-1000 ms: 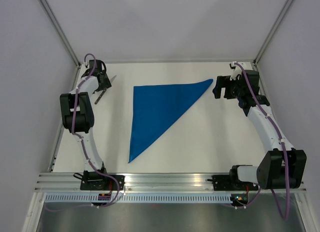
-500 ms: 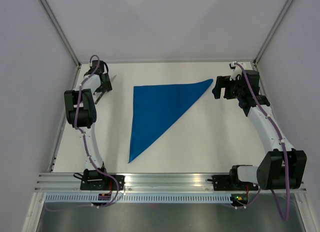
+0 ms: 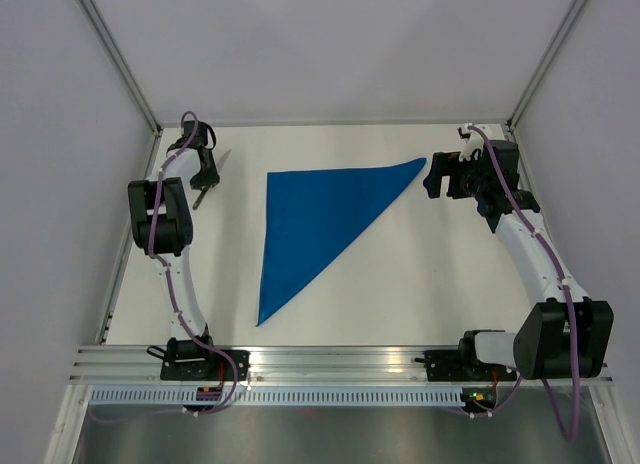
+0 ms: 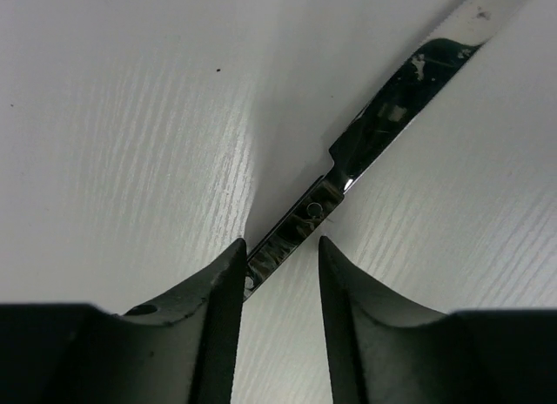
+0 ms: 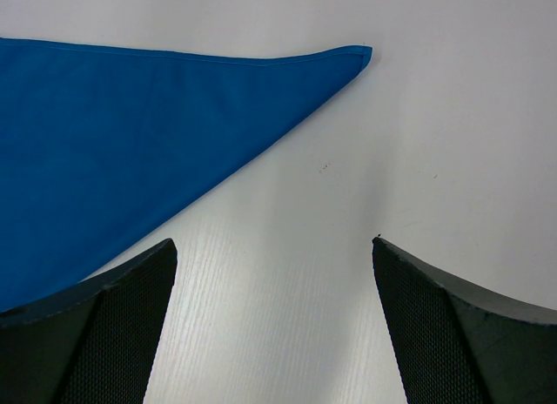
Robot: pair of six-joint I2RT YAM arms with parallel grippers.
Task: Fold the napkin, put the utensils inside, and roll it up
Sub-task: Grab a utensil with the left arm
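From above, the napkin (image 3: 305,219) lies flat in the middle of the white table (image 3: 420,284), folded to a triangle. Its long edge runs from the upper right corner down to the lower left corner. The left gripper (image 3: 205,176) is at the upper left, over a silvery utensil (image 3: 219,161) whose long axis runs from lower left to upper right. The right gripper (image 3: 433,177) is just beside the upper right corner of the napkin.

In the left wrist view, the utensil goes from the lower centre to the upper right of the frame, blade end farthest. The dark fingers (image 4: 213,304) stand a little apart on both sides of its handle and do not clamp it.

In the right wrist view, the fingers (image 5: 104,330) are wide apart and hold nothing. The napkin fills the upper left, its corner pointing to the upper right.
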